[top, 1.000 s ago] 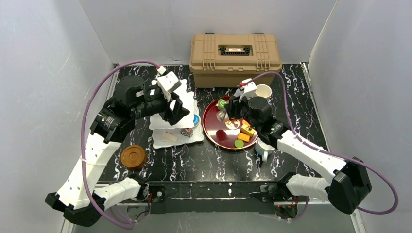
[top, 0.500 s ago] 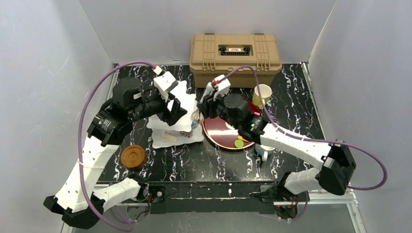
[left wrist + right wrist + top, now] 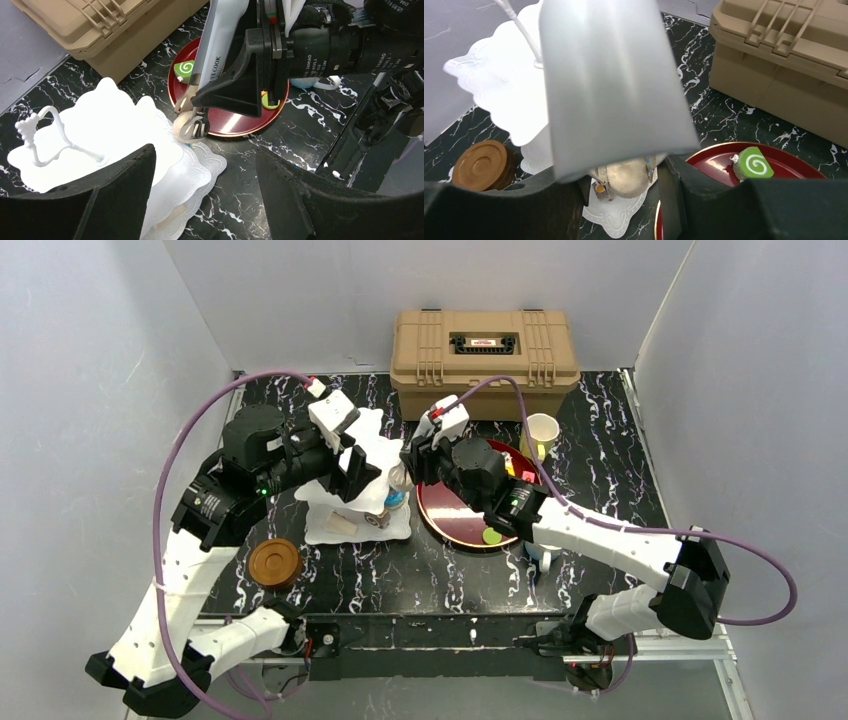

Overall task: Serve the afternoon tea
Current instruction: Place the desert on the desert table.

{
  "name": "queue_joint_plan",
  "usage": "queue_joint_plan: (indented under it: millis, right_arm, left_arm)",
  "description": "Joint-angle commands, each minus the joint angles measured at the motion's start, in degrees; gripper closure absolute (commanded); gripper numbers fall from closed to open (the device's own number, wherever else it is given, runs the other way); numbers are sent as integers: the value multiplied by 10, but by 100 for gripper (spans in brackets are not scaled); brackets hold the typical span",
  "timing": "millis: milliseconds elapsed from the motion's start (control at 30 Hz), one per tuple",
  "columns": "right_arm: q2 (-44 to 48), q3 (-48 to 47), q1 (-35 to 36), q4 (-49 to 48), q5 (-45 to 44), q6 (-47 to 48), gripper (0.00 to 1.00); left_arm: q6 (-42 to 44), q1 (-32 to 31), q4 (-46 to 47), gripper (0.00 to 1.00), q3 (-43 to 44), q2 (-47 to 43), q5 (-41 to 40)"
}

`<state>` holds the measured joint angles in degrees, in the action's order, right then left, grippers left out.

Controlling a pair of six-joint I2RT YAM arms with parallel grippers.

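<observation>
The white three-tier stand [image 3: 385, 445] stands left of centre; it also shows in the left wrist view [image 3: 100, 130] and the right wrist view [image 3: 509, 85]. My right gripper [image 3: 415, 455] is shut on silver tongs [image 3: 609, 75], whose tips pinch a cream pastry [image 3: 626, 177] just over the stand's bottom tier. A small brown pastry [image 3: 600, 189] and a blue donut [image 3: 397, 498] lie on that tier. My left gripper [image 3: 358, 475] is open and is held above the stand. A green roll [image 3: 184, 69] sits on the dark red tray [image 3: 450, 515].
The tan case [image 3: 485, 348] stands at the back. A cream-yellow mug [image 3: 541, 430] is behind the tray. A white mug [image 3: 543, 552] is partly hidden under my right arm. Stacked brown coasters [image 3: 275, 563] sit front left. A green disc [image 3: 492, 536] lies on the tray.
My right arm has swung left from over the tray to the stand, carrying the tongs and the cream pastry. My left gripper has shifted slightly and stays open.
</observation>
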<state>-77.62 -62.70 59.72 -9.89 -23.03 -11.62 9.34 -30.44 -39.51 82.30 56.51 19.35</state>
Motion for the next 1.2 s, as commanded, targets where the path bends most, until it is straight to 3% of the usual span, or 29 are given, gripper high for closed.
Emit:
queue_joint_plan:
  millis: [0,433,867,1167]
  right_arm:
    - [29,-22,7,-8,-32,1,70]
    - [29,-23,82,-41,-87,8,70]
    - [-7,27,111,-178,-131,-8,70]
    - [-23,48,115,-229,-132,-4,62]
  left_arm:
    - [3,0,-5,29,-5,-11,-2]
    - [8,0,2,28,-7,-16,-14]
    - [17,0,4,29,-8,-27,-8]
    - [13,0,0,28,4,-20,0]
